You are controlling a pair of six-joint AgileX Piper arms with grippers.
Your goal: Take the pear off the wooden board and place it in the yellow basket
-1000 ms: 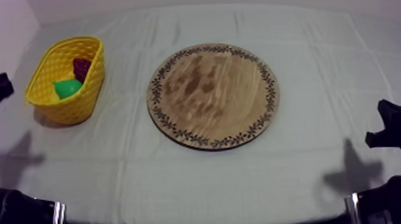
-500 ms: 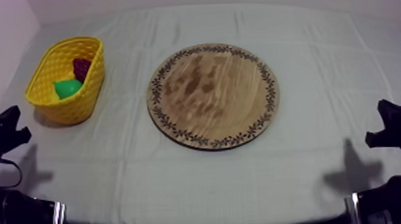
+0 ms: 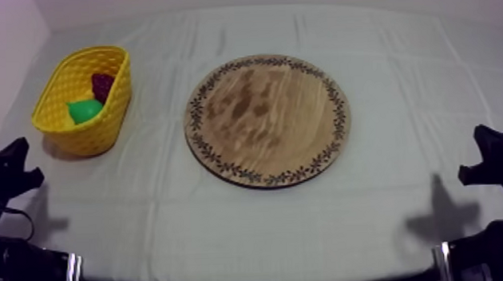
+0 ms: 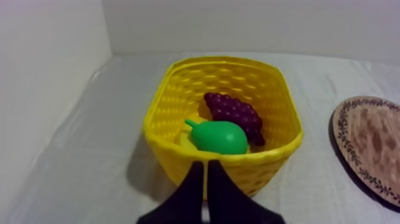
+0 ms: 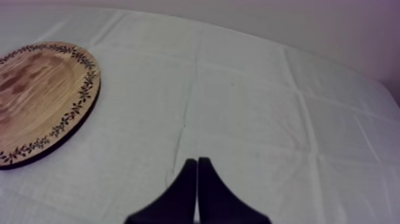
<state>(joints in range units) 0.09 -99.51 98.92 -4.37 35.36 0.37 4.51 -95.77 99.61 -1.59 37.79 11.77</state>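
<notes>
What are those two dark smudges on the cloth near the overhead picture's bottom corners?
Top view: likely shadows cast on the cloth by the left arm and right arm. Left wrist view: the yellow basket shades the cloth toward the wall.

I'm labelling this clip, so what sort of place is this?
Likely a robot lab bench, not a home: a cloth-covered table, a toy pear and grapes in a yellow basket, and the left gripper near it.

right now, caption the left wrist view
Pear and grapes in the yellow basket; shut left gripper facing its near wall
</notes>
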